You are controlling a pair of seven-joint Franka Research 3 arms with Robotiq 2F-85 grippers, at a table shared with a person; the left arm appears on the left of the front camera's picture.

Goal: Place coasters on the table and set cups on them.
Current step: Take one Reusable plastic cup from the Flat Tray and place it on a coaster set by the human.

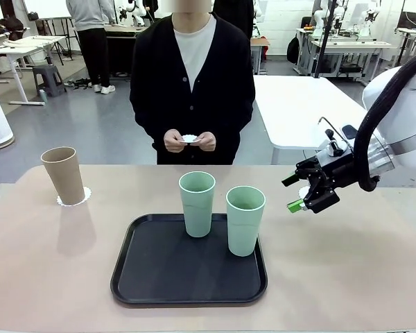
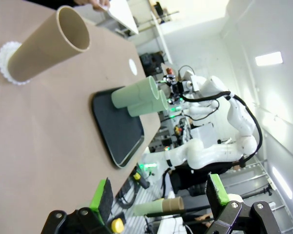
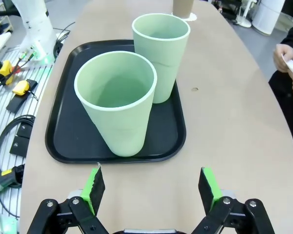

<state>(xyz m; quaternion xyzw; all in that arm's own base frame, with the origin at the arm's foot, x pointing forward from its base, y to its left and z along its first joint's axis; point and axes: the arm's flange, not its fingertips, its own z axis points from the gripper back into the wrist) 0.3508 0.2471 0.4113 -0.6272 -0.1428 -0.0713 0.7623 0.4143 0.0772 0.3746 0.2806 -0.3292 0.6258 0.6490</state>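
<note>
Bright, even overhead light fills the room; the tall tan-brown matte tumbler (image 1: 62,173) throws a soft shadow toward the camera on the matte beige counter (image 1: 41,277), and the black rounded-square tray (image 1: 119,274) carries a faint sheen on its rim. In the left wrist view a white ceiling light panel (image 2: 268,58) glares, and the far background is soft.

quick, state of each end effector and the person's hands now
Left end effector: open, empty.
Right end effector: open, empty.
Person's hands: holding a white coaster.
</note>
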